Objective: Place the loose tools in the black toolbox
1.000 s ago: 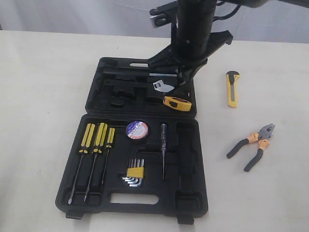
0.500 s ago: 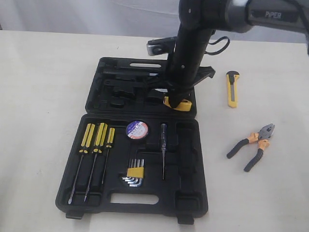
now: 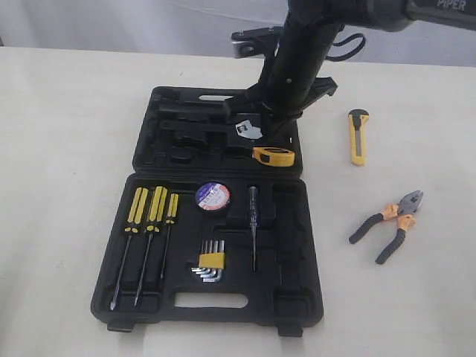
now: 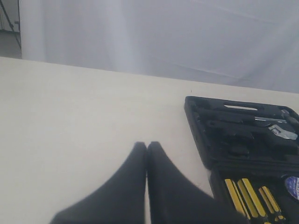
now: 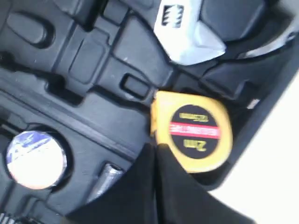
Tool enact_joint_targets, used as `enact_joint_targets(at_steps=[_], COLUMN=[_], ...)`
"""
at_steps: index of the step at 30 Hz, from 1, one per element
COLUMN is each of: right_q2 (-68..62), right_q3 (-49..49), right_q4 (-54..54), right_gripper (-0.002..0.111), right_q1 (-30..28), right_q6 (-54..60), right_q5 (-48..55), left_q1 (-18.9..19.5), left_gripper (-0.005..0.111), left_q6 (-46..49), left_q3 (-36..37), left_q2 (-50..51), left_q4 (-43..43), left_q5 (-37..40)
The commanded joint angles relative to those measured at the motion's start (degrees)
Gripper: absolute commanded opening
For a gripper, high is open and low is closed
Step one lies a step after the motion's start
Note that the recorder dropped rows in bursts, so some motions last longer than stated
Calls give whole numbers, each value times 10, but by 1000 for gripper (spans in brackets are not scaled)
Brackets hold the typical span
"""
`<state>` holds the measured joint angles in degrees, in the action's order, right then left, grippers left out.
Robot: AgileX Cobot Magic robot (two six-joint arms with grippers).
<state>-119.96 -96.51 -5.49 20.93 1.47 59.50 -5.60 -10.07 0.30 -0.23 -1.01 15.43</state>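
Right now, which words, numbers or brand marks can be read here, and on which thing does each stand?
"PiPER", top cut by the picture's edge: on the dark robot arm, exterior view.
"2m", upside down: on the round black face of the yellow tape measure, right wrist view.
Red band on that face: lettering too blurred.
White-red-blue label of the black tape roll: print too small.
Marks on the silver wrench head: blurred, unreadable.

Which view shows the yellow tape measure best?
The right wrist view: the yellow tape measure fills the middle, with its round labelled face toward the camera. The exterior view shows the tape measure small and edge-on in the black toolbox. The left wrist view does not show it.
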Motion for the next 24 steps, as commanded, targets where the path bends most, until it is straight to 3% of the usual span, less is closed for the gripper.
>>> enact_joint_targets(at_steps=[1,24], right_q2=[-2,-109], right_q3=[0,4], right_q4=[6,-23], right_gripper=[-1,-1], right_q1=[-8,-8], right_q6=[15,24], right_q5=[5,-11], left_q1=[-3,-3], left_gripper=[0,0], left_q6=[0,0], left_q3=[-3,-3], left_q2=[2,2], left_q4=[-3,2], left_q5=[0,0])
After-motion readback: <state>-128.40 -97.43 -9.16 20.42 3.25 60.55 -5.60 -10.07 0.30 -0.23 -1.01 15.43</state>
